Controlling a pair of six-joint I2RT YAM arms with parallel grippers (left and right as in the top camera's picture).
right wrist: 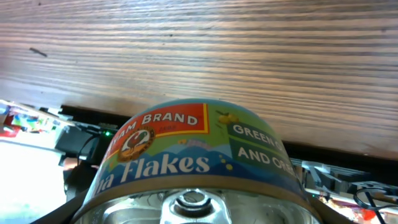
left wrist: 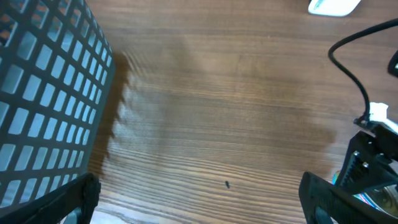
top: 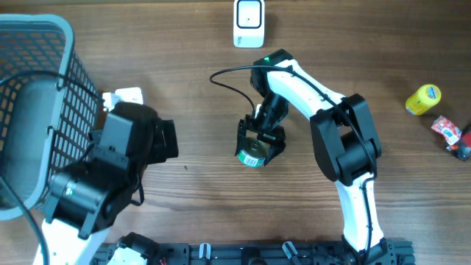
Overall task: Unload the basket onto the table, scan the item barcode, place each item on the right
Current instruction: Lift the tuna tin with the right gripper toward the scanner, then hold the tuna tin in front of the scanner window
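A tuna flakes can point(top: 252, 156) with a blue, red and green label is held just above the wooden table, its barcode facing up in the overhead view. My right gripper point(top: 262, 141) is shut on the can. In the right wrist view the can point(right wrist: 193, 158) fills the lower frame, with its pull-tab lid toward the camera. A white scanner point(top: 249, 22) stands at the table's far edge, well beyond the can. My left gripper point(left wrist: 199, 205) hangs open over bare wood, with nothing between its fingers point(left wrist: 328, 198). In the overhead view the left gripper point(top: 163, 140) is left of the can.
A grey mesh basket point(top: 44, 88) takes up the left side and shows as basket wall point(left wrist: 43, 99) in the left wrist view. A small white object point(top: 126, 96) lies beside it. A yellow item point(top: 424, 99) and a red packet point(top: 449, 132) lie far right. A black cable point(top: 232, 81) loops near the right arm.
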